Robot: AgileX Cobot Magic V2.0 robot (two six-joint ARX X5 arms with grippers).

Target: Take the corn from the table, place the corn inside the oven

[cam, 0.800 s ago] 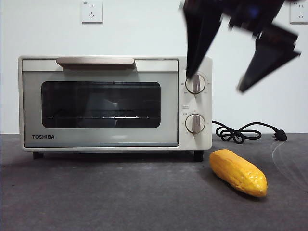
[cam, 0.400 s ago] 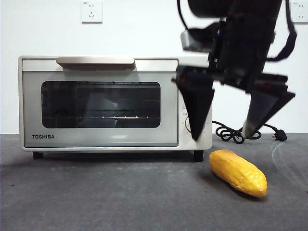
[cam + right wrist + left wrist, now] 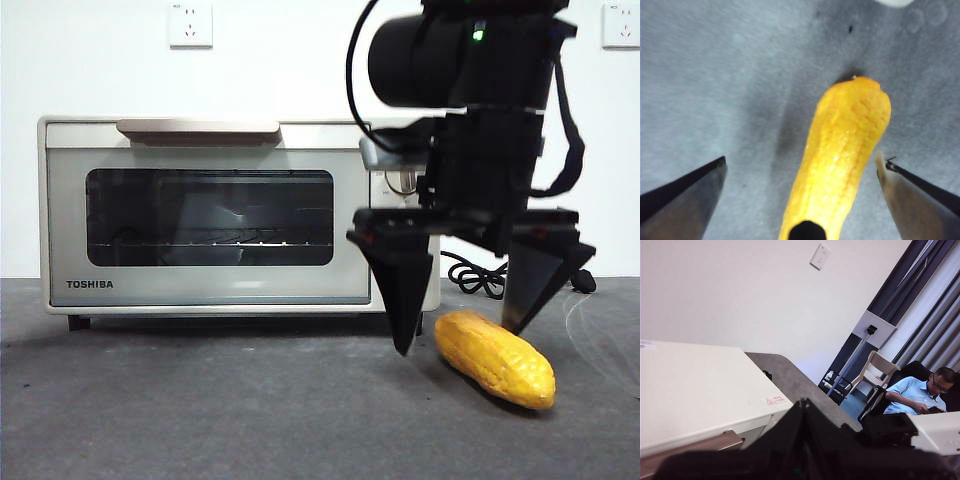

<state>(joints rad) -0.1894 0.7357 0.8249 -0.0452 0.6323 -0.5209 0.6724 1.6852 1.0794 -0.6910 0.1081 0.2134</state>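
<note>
The right end effector (image 3: 462, 338) hangs low over the tabletop (image 3: 200, 410) with its jaws spread wide, straddling the far end of the corn (image 3: 494, 358) without touching it. The corn lies on the tabletop just right of the oven (image 3: 238, 212), whose closed door reads TOSHIBA. The left end effector (image 3: 805, 440) waits above the oven; its jaws are shut.

An office-like lab: bare white wall with a white wall socket (image 3: 190, 24), dark grey curtains (image 3: 932, 315), a seated man in a blue shirt (image 3: 920, 392) at three o'clock.
</note>
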